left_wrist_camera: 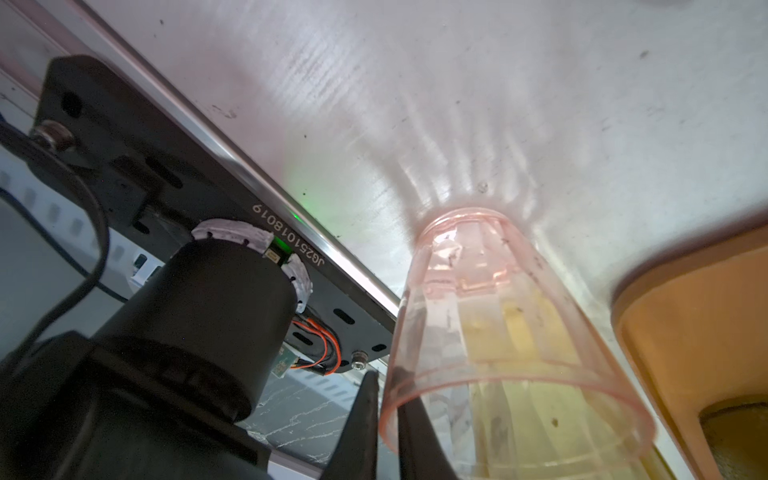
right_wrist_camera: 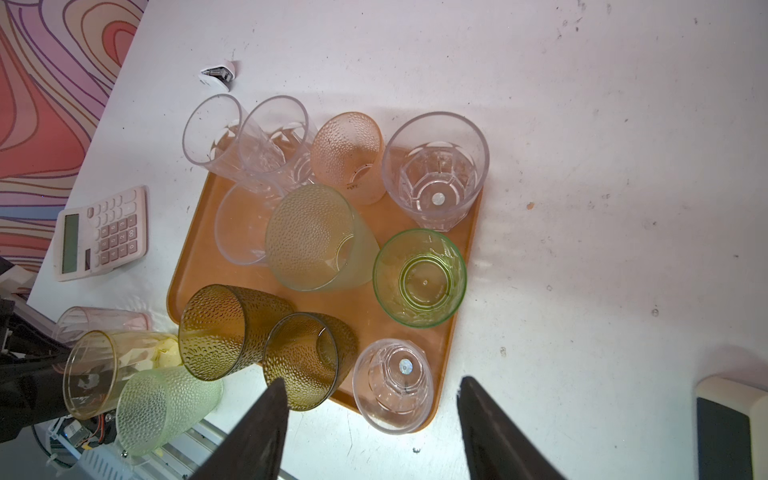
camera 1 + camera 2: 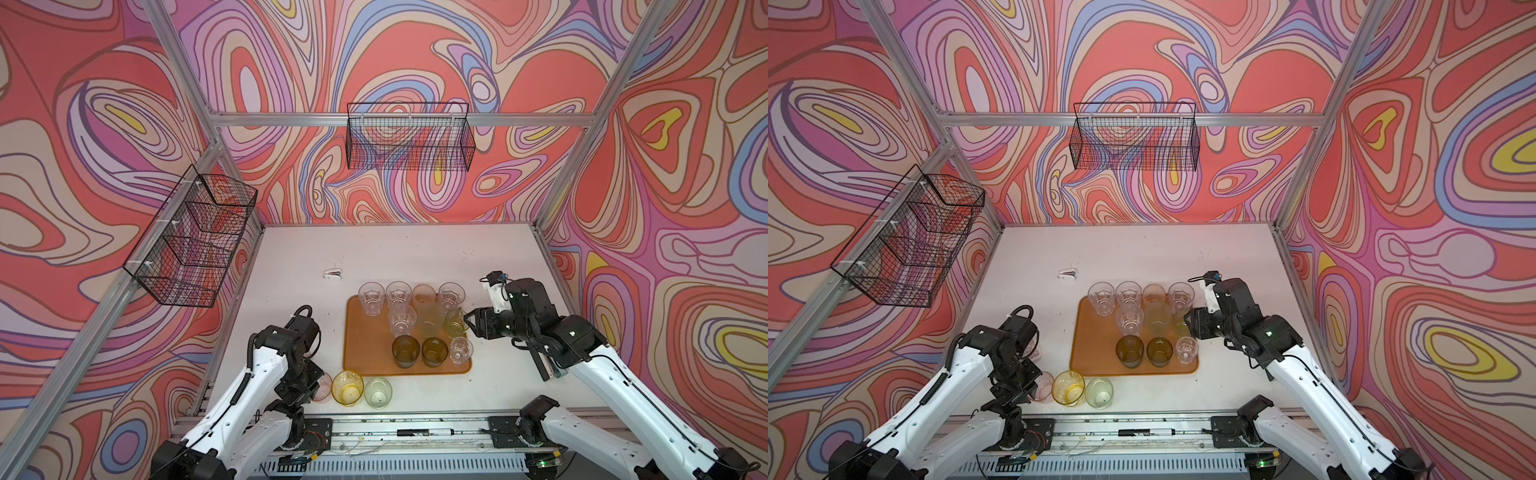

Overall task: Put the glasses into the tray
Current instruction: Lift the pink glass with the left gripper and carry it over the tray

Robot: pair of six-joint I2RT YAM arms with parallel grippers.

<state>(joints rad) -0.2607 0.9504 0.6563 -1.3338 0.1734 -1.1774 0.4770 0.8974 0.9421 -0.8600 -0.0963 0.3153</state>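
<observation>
Pink glass: the pink glass [image 1: 498,332] stands upright on the table just off the tray's near left corner, first in a row with the yellow glass [image 3: 347,387] and the pale green glass [image 3: 378,392], all three outside the tray [image 3: 365,332].
Left gripper: the left gripper [image 1: 386,399] pinches the pink glass by its rim wall, one finger outside and one inside (the arm hides this in both top views).
Right gripper: the right gripper [image 2: 372,379] hangs spread and empty above the tray's near right corner, over the small clear glass [image 2: 392,384].
Handling: by its look, light, stiff and thin-walled, smooth enough to slip, and tapered toward the base. A one-sided pinch may let it swing or tilt in a lift.
Hold: the rim wall, as taken now, seems the sensible place. The close-set neighbours leave little room around the body.
Tray: ten glasses crowd it, from its far rim to its near edge. The bare strip along its left side looks the easiest landing.
Table: the table [image 3: 291,249] is white, flat, scuffed and speckled. A calculator [image 2: 102,232] lies left of the tray, a small white object [image 3: 332,273] beyond its far left corner.
Room: swirl-patterned walls on an aluminium frame, with two black wire baskets [image 3: 409,137] hung well above and beyond the tray.
</observation>
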